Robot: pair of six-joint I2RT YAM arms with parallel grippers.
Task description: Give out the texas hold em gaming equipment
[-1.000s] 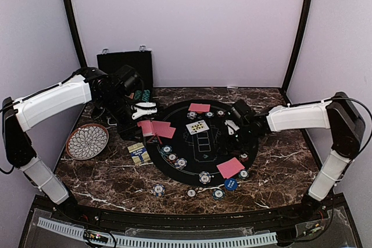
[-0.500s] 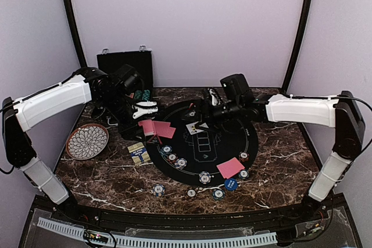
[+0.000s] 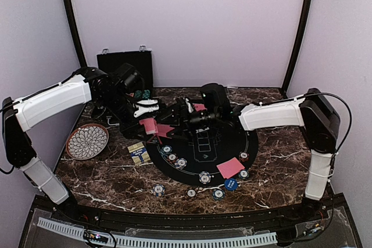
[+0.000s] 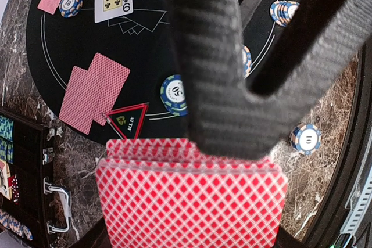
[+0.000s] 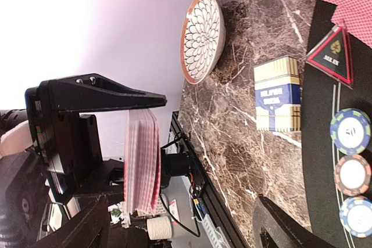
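Red-backed playing cards (image 4: pixel 192 201): a thick stack sits clamped in the left gripper (image 3: pixel 145 110), left of centre in the top view. Right gripper (image 3: pixel 177 115) is spread wide, empty, near the stack. One dealt pair (image 3: pixel 230 167) and poker chips (image 3: pixel 204 176) lie lower right on the black mat (image 3: pixel 250 137). Dealing looks partway; most cards undealt.

Dark veined marble table (image 3: pixel 104 172). Lying on it: round black felt mat (image 3: pixel 197 164), centre of frame; white petal-pattern plate (image 3: pixel 87 141), left; blue-and-yellow card box (image 3: pixel 138 153) touching the mat's left rim; black case (image 3: pixel 123 62), upper left; three poker chips (image 3: pixel 158 189) on bare marble, lower centre.
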